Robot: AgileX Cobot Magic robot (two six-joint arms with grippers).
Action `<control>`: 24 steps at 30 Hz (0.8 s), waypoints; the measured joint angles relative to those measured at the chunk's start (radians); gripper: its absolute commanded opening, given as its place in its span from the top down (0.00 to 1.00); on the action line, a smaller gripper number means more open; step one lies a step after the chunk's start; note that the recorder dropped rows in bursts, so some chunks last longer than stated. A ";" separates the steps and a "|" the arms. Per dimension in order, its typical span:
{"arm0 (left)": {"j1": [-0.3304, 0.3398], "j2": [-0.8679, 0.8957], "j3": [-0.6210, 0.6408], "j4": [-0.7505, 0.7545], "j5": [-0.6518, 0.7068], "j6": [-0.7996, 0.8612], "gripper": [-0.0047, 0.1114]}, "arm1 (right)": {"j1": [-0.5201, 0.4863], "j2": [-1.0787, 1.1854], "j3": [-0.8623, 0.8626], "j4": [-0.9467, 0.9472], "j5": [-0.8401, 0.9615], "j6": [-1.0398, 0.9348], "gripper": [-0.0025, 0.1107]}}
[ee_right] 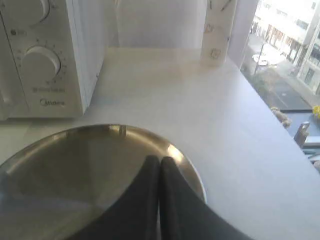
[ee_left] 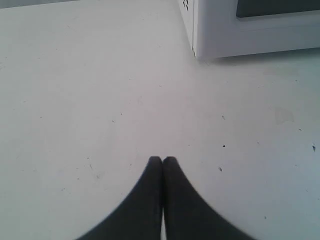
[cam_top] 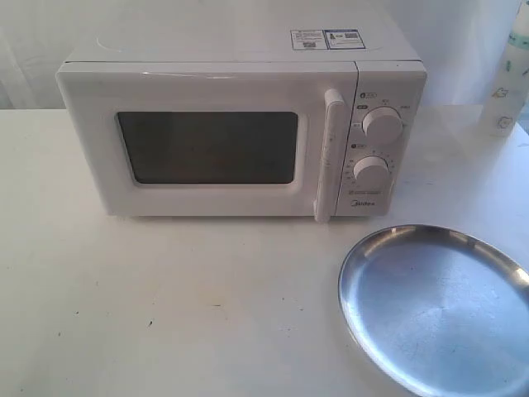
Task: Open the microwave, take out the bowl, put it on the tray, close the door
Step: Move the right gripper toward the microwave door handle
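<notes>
The white microwave [cam_top: 240,136] stands at the back of the table, its door [cam_top: 207,145] shut flat, with the vertical bar handle [cam_top: 329,153] beside the two knobs. The bowl is out of view. The silver tray [cam_top: 438,306] lies empty at the front right. Neither gripper shows in the exterior view. My left gripper [ee_left: 162,160] is shut with nothing in it, hovering over bare table, the microwave's lower corner [ee_left: 195,50] some way ahead. My right gripper [ee_right: 160,160] is shut and empty above the tray [ee_right: 55,150], with the microwave's knob panel [ee_right: 42,62] ahead.
A tall white bottle [cam_top: 506,74] stands at the back right of the white table [cam_top: 165,306]; the same bottle [ee_right: 217,30] shows near the table's edge [ee_right: 280,135], with a window and street beyond.
</notes>
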 measured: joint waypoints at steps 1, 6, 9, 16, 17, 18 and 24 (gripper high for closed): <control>0.000 0.000 0.000 0.000 0.000 0.000 0.96 | 0.000 0.000 0.002 0.000 -0.018 -0.002 0.98; 0.000 0.000 0.000 0.000 0.000 0.000 0.96 | 0.000 0.000 0.007 0.000 -0.343 0.001 0.98; 0.000 0.000 0.000 0.000 0.000 0.000 0.96 | 0.000 -0.001 0.007 0.006 -0.673 0.097 0.98; 0.000 0.000 0.000 0.000 0.000 0.000 0.96 | 0.000 0.014 -0.004 -0.072 -0.957 0.457 0.98; 0.000 0.000 0.000 0.000 0.000 0.000 0.96 | 0.000 0.040 -0.008 -0.091 -0.953 0.454 0.98; 0.000 0.000 0.000 0.000 0.000 0.000 0.96 | 0.000 0.081 -0.011 -0.107 -0.950 0.451 0.98; 0.000 0.000 0.000 0.000 0.000 0.000 0.96 | 0.000 0.473 -0.036 -0.241 -1.024 0.447 0.98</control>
